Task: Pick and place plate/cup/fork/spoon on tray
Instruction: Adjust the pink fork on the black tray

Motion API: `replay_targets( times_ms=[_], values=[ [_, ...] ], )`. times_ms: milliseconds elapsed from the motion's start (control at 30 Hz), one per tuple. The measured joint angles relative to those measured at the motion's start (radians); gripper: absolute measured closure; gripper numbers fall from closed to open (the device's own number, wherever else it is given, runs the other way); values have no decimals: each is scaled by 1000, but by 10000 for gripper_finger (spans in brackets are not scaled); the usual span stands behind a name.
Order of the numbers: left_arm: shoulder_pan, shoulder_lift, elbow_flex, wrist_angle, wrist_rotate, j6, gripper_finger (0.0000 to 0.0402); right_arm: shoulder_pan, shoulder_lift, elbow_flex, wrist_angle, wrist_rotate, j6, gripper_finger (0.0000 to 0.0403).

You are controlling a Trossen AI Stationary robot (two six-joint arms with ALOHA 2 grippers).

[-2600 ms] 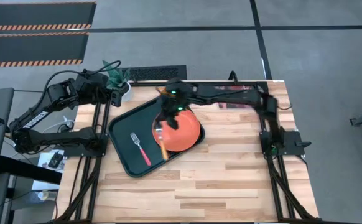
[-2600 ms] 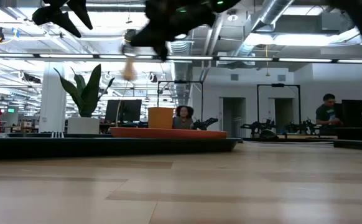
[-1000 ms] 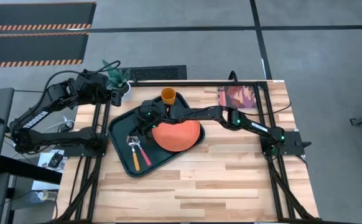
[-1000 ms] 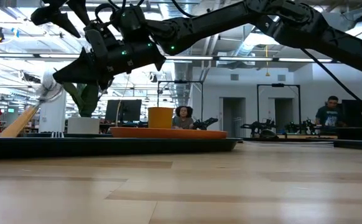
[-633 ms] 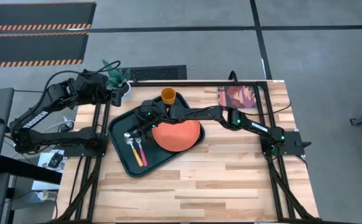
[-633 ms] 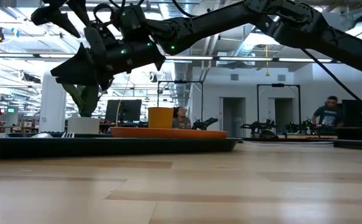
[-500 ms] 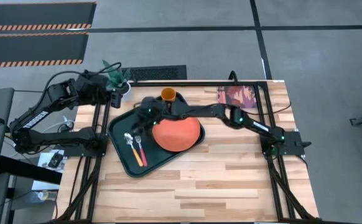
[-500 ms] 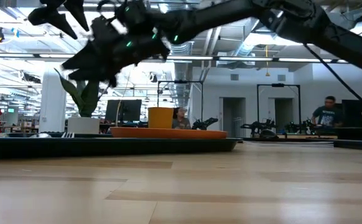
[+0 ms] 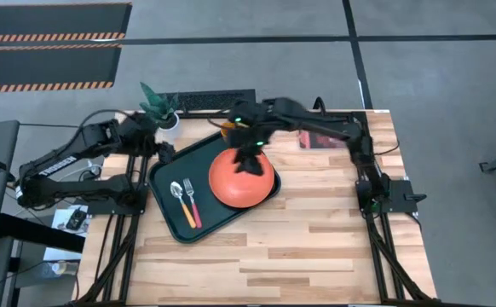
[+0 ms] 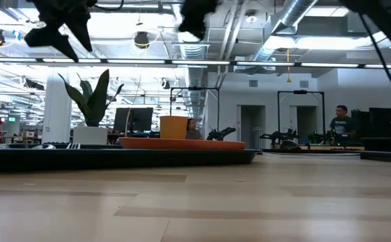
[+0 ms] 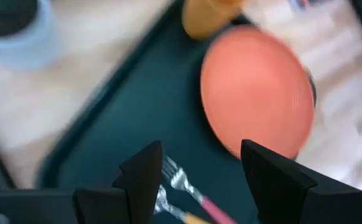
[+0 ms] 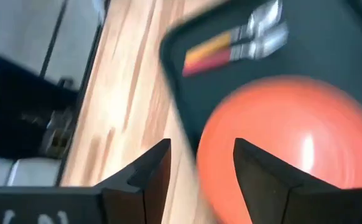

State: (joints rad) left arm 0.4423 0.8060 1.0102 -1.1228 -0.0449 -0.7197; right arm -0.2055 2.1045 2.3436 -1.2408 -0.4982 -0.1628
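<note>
Room: open workshop hall behind the pale wooden counter (image 9: 316,239), with a person standing far back in the low view.
Tray: the dark green tray (image 9: 164,177) lies on the counter's left half, turned at an angle.
Plate: the orange-red plate (image 9: 245,179) rests on the tray's right side, its edge reaching over the tray rim there.
Cup: the orange cup (image 10: 173,126) stands at the tray's far corner, just beside the plate; the high view mostly hides it under the right arm, so whether it sits inside the rim cannot be told.
Spoon: the spoon (image 9: 180,198) lies in the tray's left part.
Fork: the fork (image 9: 193,199) lies just beside the spoon, parallel to it.
Right gripper: the right gripper (image 12: 196,163) hangs above the plate's far edge, jaws apart and holding nothing.
Left gripper: the left gripper (image 11: 196,177) is up over the tray's far-left side near the white plant pot (image 9: 170,126), jaws apart and empty.
Done: plate, fork and spoon look placed; the cup seems placed too.
Left: judging by this, little or nothing, beyond perhaps nudging the plate fully inside the rim.
</note>
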Motion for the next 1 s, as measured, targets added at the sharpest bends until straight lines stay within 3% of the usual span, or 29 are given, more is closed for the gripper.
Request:
replay_targets(
  times_ms=[233, 333, 433, 533, 600, 800, 1000],
  values=[
    [-321, 1, -190, 231, -3, -113, 204, 0, -210, 0, -265, 149, 43, 219],
    [-476, 48, -226, 320, -78, -155, 236, 8, -290, 0, -291, 251, 89, 225],
    [-577, 126, -228, 330, -189, -202, 294, 16, -367, 0, -299, 362, 127, 233],
    [-620, 212, -229, 327, -287, -247, 368, 16, -430, 0, -298, 446, 160, 240],
    [-620, 272, -229, 328, -313, -245, 391, 16, -460, 0, -299, 484, 178, 245],
    [-586, 425, -229, 329, -246, -218, 400, 15, -517, 0, -307, 506, 216, 260],
    [-649, 484, -229, 331, -206, -406, 401, 35, -529, -4, -330, 505, 242, 272]
  ],
)
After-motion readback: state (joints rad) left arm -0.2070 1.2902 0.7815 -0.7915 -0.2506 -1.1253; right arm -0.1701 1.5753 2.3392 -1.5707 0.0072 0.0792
